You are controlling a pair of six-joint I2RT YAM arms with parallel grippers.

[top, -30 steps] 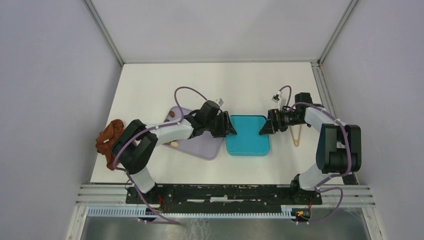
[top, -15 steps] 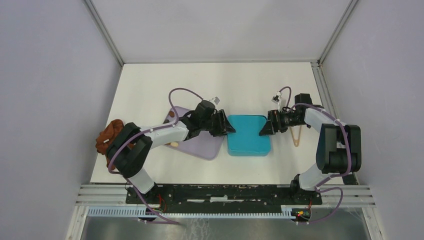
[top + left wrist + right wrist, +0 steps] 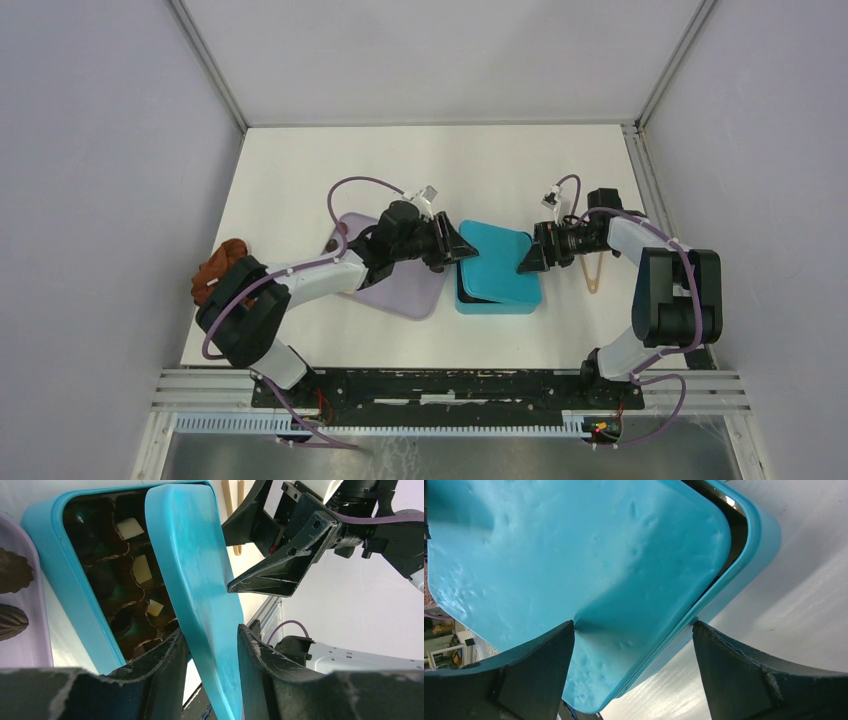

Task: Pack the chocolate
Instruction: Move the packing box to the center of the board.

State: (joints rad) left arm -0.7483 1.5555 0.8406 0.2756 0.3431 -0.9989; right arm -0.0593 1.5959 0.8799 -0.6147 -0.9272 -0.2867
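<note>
I see a white table [image 3: 300, 170]. Lying directly on it: teal box [image 3: 497, 303] near centre, lilac tray [image 3: 400, 295] just beside it at 9 o'clock, wooden tongs [image 3: 596, 275] at 3 o'clock, and a rust-brown cloth lump [image 3: 215, 272] at the 9 o'clock edge.

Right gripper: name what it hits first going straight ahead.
Most likely the tilted teal lid, pinched by the left gripper; it fills the view ahead of the right gripper. The box rim is close, depth unclear.

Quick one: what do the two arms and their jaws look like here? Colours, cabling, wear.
Both alike. Left arm and right arm have white link shells, black joint housings and black wrist heads. A purple cable runs along each in loose loops, ending at a small white plug near the wrist. The jaws are matte black, wedge-shaped, with scuffed, greyish edges. No lettering is readable.
</note>
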